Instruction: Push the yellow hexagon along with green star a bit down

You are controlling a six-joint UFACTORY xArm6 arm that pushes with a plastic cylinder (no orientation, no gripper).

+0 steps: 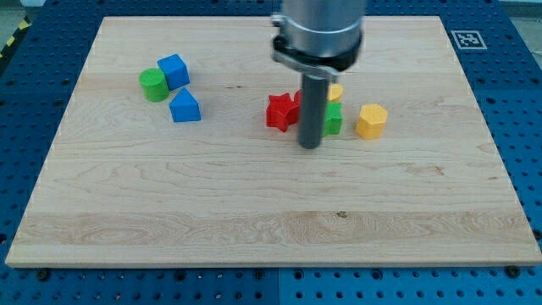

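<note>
A pale wooden bench (pixel 254 220) fills the view, set on a blue perforated base. The arm enters from the view's top as a grey cylinder ending in a straight dark rod. There is no claw on this arm, so nothing opens, shuts or holds; only my tip (pixel 311 146) touches the bench.

The yellow hexagon (pixel 371 121) sits to the view's right of my tip and slightly higher. The green star (pixel 333 120) lies between them, partly hidden behind the rod and apparently just beside it; whether they touch cannot be told. A small gap separates the green star from the yellow hexagon.

My tip sits lower in the view than both blocks. Pushing them down would likely need it above them first.

A yellow block (pixel 335 91), its shape unclear, peeks out above the green star. A red star (pixel 282 112) lies just left of the rod. Far left, well apart, sit a green cylinder (pixel 153 85), a blue cube (pixel 174 70) and a blue triangular block (pixel 185 107).
</note>
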